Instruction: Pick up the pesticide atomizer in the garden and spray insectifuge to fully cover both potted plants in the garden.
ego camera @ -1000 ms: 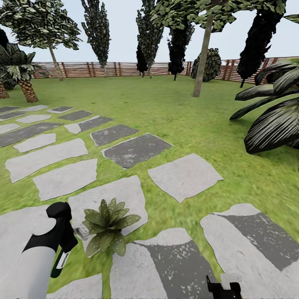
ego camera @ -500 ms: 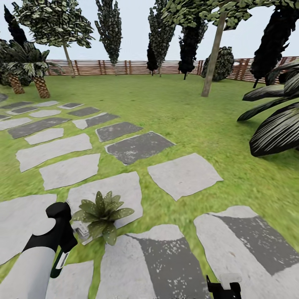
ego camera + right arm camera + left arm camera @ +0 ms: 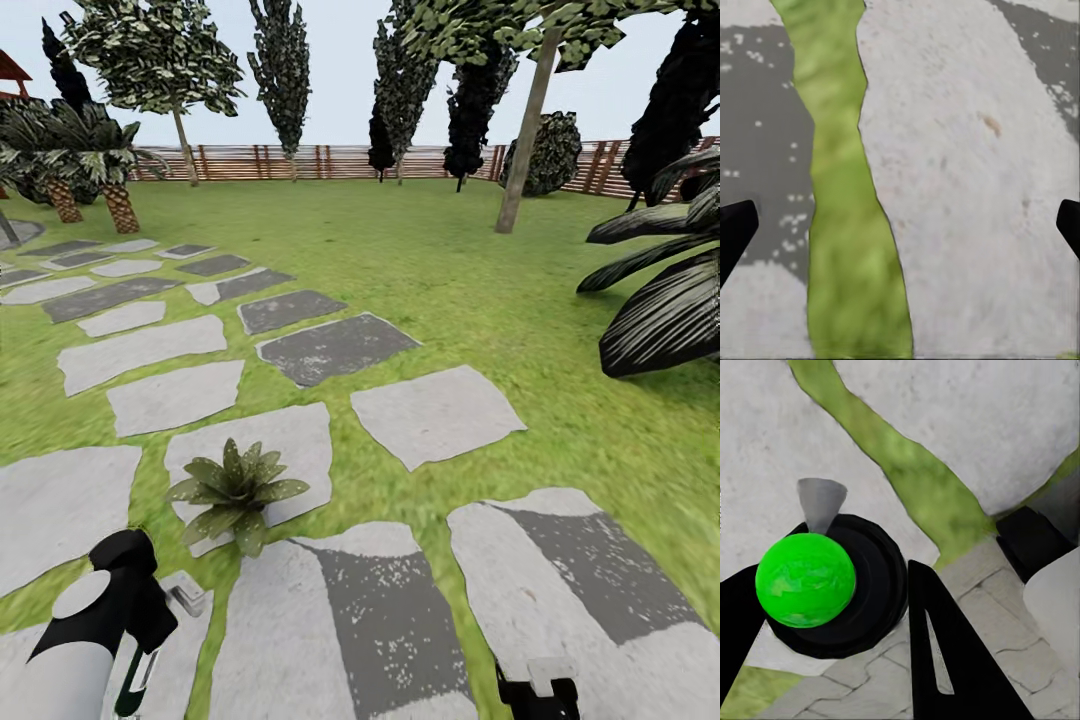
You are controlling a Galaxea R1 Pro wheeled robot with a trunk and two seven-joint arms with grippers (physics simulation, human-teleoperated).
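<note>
Atomizer (image 3: pixel 817 585), green-capped, sits clamped in the left pincer (image 3: pixel 832 607); right pincer (image 3: pixel 900 221) spread apart over stepping stones (image 3: pixel 430 415). Potted plant (image 3: pixel 235 490) seems just ahead.

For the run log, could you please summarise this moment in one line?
left hand: shut on atomizer | right hand: open, empty | potted plant: ahead on stepping stones

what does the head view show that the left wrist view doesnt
Head view alone: the potted plant, the fence, trees and a wide lawn. Left wrist view alone: the atomizer with its green ball top, sitting between the left gripper's fingers. Both share grey stepping stones split by grass strips.
</note>
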